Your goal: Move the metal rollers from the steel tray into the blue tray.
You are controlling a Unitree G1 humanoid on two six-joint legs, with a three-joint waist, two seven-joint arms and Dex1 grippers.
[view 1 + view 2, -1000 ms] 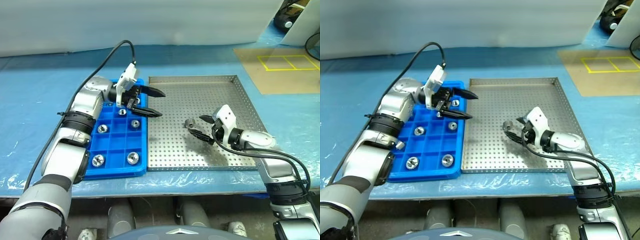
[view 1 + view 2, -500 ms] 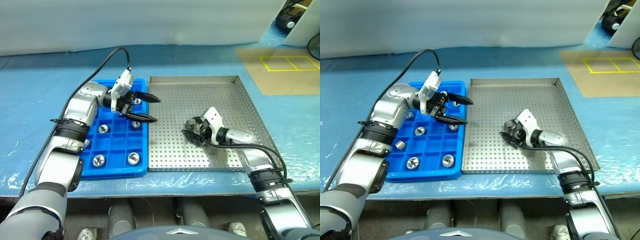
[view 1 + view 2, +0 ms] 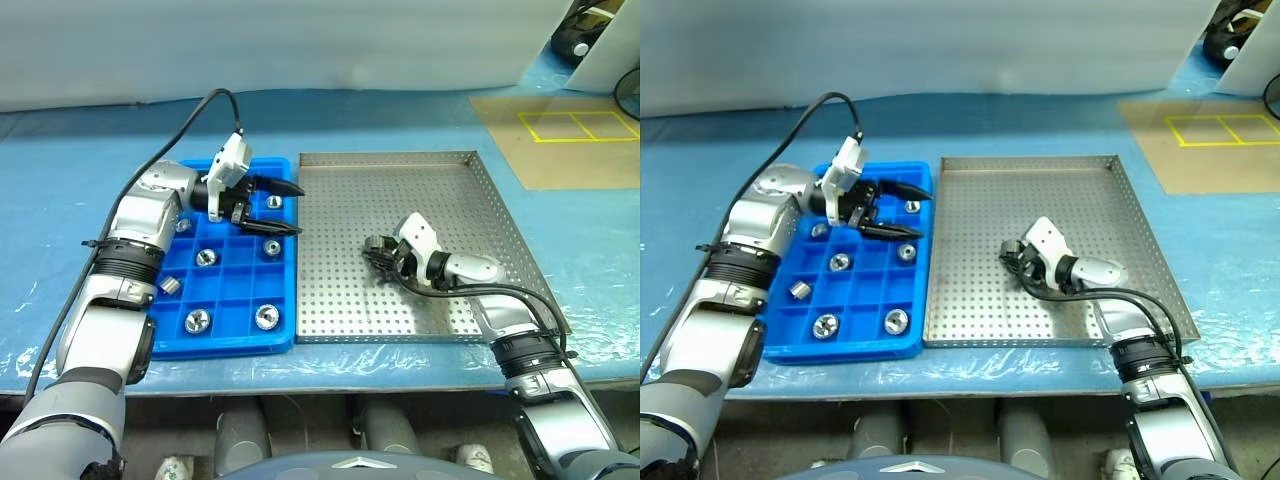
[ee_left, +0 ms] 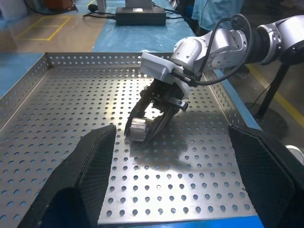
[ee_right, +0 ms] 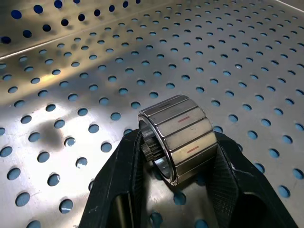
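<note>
Our right hand [image 3: 378,260] is clamped on a roller [image 5: 178,137] in the steel tray [image 3: 440,190]. Blue tray [image 3: 230,325] lies to its left; the roller's axis looks roughly level. Left hand [image 3: 288,208] gapes wide, empty, over it.

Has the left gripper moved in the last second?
Yes. The left gripper has drawn back leftward off the steel tray edge, now over the blue tray.

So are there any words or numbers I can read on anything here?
No words or numbers can be read on anything.
The roller in the right gripper bears short red dashes, not letters.
The brown mat on the table has a yellow outline of two boxes, with no writing.
</note>
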